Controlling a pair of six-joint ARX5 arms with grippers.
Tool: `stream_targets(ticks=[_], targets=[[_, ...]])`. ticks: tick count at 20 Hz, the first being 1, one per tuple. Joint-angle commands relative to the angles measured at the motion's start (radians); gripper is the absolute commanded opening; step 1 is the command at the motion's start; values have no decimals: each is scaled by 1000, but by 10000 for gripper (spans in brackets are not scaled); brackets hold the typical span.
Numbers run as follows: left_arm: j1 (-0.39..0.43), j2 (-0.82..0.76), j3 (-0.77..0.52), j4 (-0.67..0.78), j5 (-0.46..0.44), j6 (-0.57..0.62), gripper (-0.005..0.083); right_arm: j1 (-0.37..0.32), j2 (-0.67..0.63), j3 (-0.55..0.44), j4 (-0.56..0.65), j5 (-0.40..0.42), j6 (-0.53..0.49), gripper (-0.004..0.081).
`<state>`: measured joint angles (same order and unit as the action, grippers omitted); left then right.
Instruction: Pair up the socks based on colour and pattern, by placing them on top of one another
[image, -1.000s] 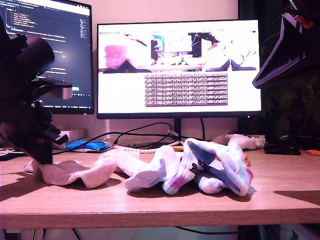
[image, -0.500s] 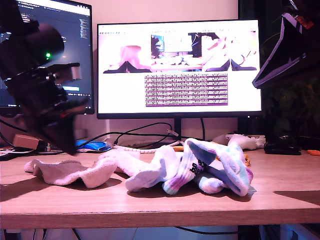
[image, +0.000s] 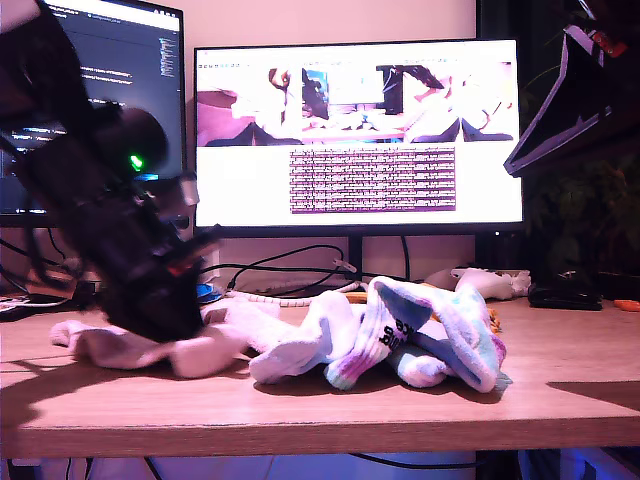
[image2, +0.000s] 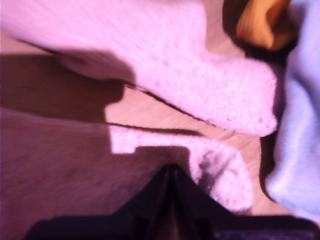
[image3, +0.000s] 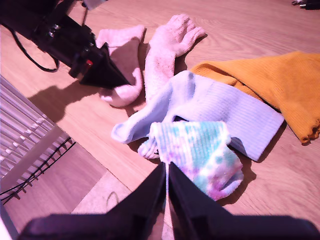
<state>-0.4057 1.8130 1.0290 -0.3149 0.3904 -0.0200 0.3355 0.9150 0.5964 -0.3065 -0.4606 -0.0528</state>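
Since the wooden desk (image: 560, 380) is broad and bare toward its front edge, room for stacking is judged ample, though two monitors (image: 358, 135) crowd the back. Fluffy pink socks (image3: 167, 47) lie side by side at the exterior view's left; a lavender sock (image3: 220, 107), mustard sock (image3: 280, 82) and tie-dye sock (image3: 200, 150) overlap beside them. All are judged light, limp and easily dragged, best pinched at a cuff or toe. The first gripper (image2: 171, 172) is seen closed just over a pink sock; the second gripper (image3: 166, 172), closed on nothing, is held high.
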Motion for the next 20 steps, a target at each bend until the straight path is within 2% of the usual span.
stream_targets(ticks=[1, 6, 10, 12, 15, 18, 20], targets=[[-32, 33, -23, -51, -6, 16, -19, 5, 10, -5, 9, -1, -1, -10], [-73, 32, -23, -322, -36, 172, -19, 5, 10, -5, 10, -1, -1, -10], [-68, 32, -18, -475, -257, 251, -19, 5, 10, -5, 11, -1, -1, -10], [-64, 31, -6, -519, -311, 282, -19, 5, 10, -5, 10, -2, 0, -10], [-65, 5, 34, -546, -286, 287, -19, 5, 10, -5, 11, -2, 0, -10], [-66, -65, 83, -545, -190, 286, -19, 5, 10, -5, 10, -3, 0, -10], [-63, -120, 105, -531, -164, 285, -19, 5, 10, -5, 10, -4, 0, -10]])
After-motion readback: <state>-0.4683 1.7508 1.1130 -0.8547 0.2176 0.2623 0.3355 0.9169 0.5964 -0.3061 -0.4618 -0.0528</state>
